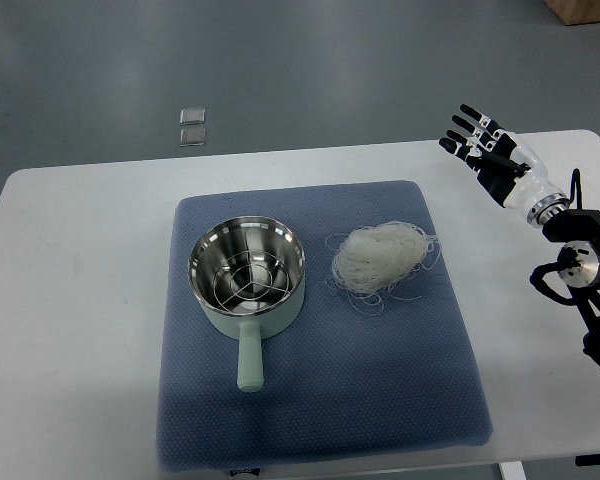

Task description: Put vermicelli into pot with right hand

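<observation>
A: Looking at the right hand (483, 148), its fingers are spread and empty, well apart from the noodles (380, 257) on the mat (320, 390) beside the pot (247, 273).

B: Loose strands could slip a shallow grasp and trail outside the rim.

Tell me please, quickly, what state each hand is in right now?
Left hand: not in view.
Right hand: open, fingers spread, holding nothing, apart from the vermicelli.
</observation>
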You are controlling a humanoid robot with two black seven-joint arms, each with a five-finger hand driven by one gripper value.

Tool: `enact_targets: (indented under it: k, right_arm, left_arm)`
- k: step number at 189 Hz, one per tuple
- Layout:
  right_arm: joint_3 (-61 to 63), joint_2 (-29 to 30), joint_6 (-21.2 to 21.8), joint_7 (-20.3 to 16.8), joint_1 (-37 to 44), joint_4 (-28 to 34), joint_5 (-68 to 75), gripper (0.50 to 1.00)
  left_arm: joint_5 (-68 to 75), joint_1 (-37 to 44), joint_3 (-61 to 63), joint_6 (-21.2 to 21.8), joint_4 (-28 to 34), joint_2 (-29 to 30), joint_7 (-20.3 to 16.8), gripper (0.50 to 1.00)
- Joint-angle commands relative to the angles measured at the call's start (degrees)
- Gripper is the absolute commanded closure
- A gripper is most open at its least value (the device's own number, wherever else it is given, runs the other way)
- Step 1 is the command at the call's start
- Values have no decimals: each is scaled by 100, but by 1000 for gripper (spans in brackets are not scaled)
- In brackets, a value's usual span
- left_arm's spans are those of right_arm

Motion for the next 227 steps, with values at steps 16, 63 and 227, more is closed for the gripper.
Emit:
enact_targets:
  k: [16, 63, 227]
  right_arm:
    - [-10, -2, 99, 0, 0, 9, -17, 572]
    - [-28, -64, 116, 0, 9, 35, -17, 572]
    - [-1170, -1075, 740, 589, 484, 571, -2619, 572]
  left_arm:
    - [0, 0, 0, -1, 1, 0, 0, 500]
    - [0, 0, 0, -1, 1, 0, 0, 500]
    - [0, 0, 0, -1, 1, 0, 0, 500]
